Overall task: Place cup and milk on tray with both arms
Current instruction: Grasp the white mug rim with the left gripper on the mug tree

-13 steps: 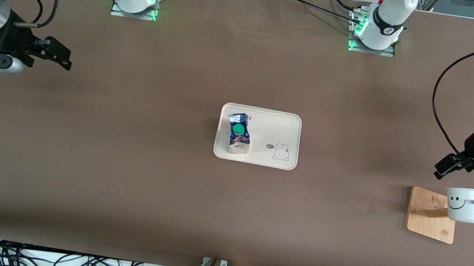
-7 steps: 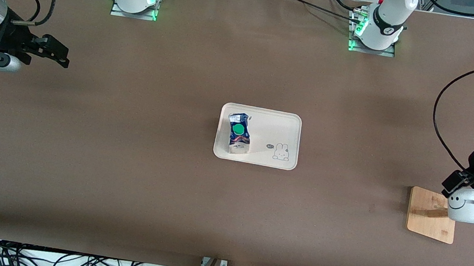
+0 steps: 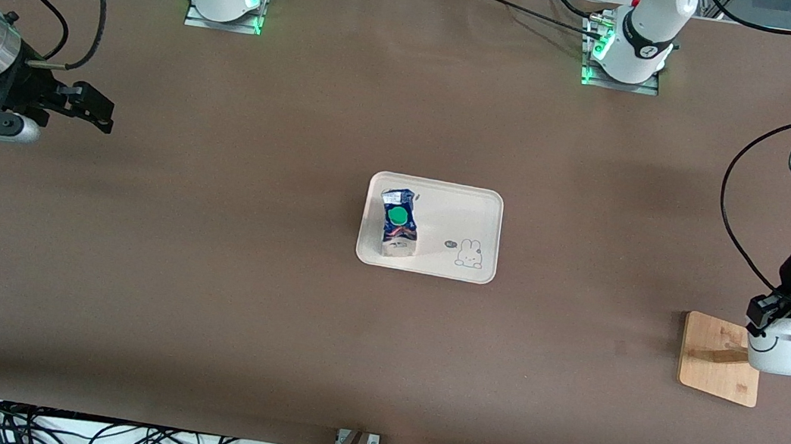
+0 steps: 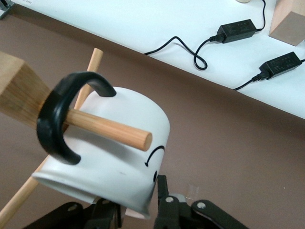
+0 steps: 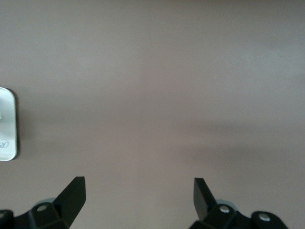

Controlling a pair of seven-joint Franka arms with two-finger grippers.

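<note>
Brown matting covers the table (image 3: 203, 288) we work at, with our two bases along one long edge and cables along the edge nearest the front camera. At the middle sits the tray (image 3: 474, 203), and the milk (image 3: 397, 223) already stands on it, at its end toward the right arm, green cap up.

Our cup (image 3: 779, 353) is not on the tray; it hangs by its black handle on a wooden peg (image 4: 109, 129) of the rack (image 3: 718, 358), near the table's short edge at the left arm's end. The smiley face shows partly on its side.

Our left gripper (image 3: 773, 311) is down at the cup. In the left wrist view its fingers (image 4: 164, 202) straddle the cup's rim wall, one on each side, but we cannot tell whether they are pressing on it yet.

Our right gripper (image 3: 95, 110) hangs over bare matting near the short edge at the right arm's end, fingers (image 5: 74, 193) spread wide apart and holding nothing; that arm waits.
</note>
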